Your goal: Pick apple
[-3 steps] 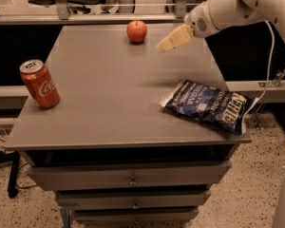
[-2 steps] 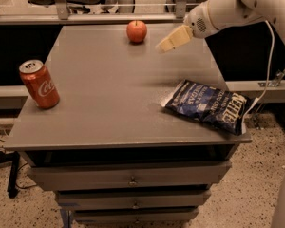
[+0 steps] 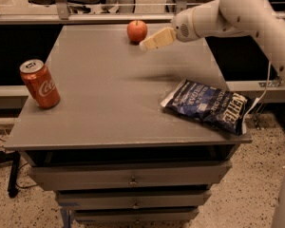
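The gripper (image 3: 145, 45) has moved left since the earlier frame, so its pale tip now sits closer to the apple (image 3: 137, 31). The apple, the can and the bag lie where they lay before. The apple rests upright on the desk (image 3: 114, 94) close to the far edge, about midway along it, with its short dark stem pointing up. The gripper's tip appears just to the right of the apple and a little toward the front edge. A narrow gap shows between the two, so they are not touching. The gripper slants down and to the left from the white arm (image 3: 237, 13), which reaches in over the far right corner of the desk. It looks raised above the grey top rather than resting on it. From this angle it reads as one cream-coloured wedge, and whether it is spread or pressed together cannot be told. A red Coca-Cola can (image 3: 40, 83) stands upright near the left edge, well apart from the apple. A dark blue chip bag (image 3: 206, 106) lies flat near the front right corner, with one end reaching the right edge. Below the front edge is a stack of grey drawers (image 3: 133, 179).
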